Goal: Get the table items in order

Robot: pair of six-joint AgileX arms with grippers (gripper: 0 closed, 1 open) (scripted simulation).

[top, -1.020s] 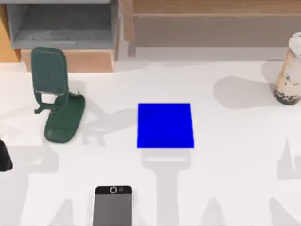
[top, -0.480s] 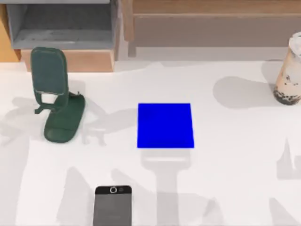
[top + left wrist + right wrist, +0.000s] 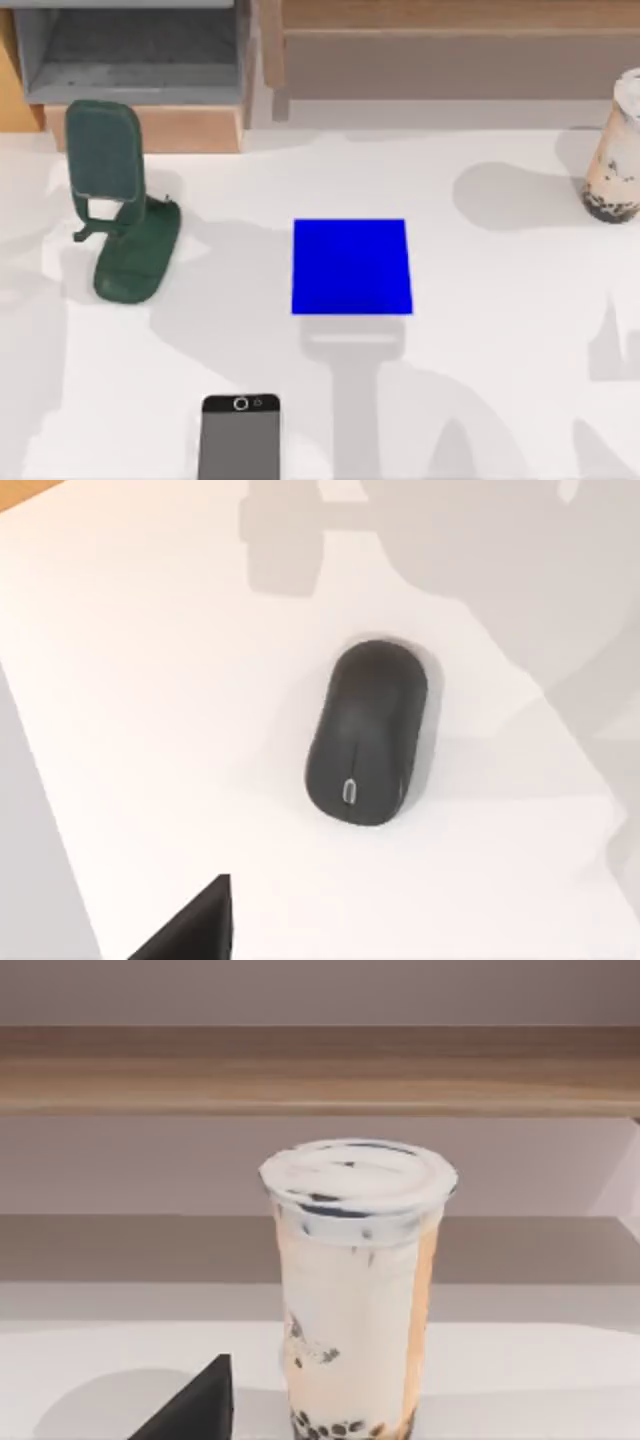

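Top view: the white desk (image 3: 500,350) carries a phone (image 3: 240,437) at the near edge, left of centre, flat, screen down. A green phone stand (image 3: 115,205) sits far left, well apart from the phone. A blue mat (image 3: 351,266) lies mid-desk, bare. The milk tea cup (image 3: 615,150) stands upright at the far right edge. Nothing looks sorted yet, so I judge this the opening approach, w/ only the left arm moving.

Left wrist view: a dark mouse (image 3: 367,732) lies flat on the desk, right under the camera. A dark wedge at the frame edge is probably part of the left arm's fingers; can't tell if apart or together. Arm poised above, looking down. Next move, I'd say: drop straight over the mouse, fingers across its narrow sides.

Right wrist view: the cup dead ahead, lid on, pearls at the base. Arm held low and level, facing it. Same dark wedge; finger state can't be told. Next calls for a level side grip, keeping it upright.
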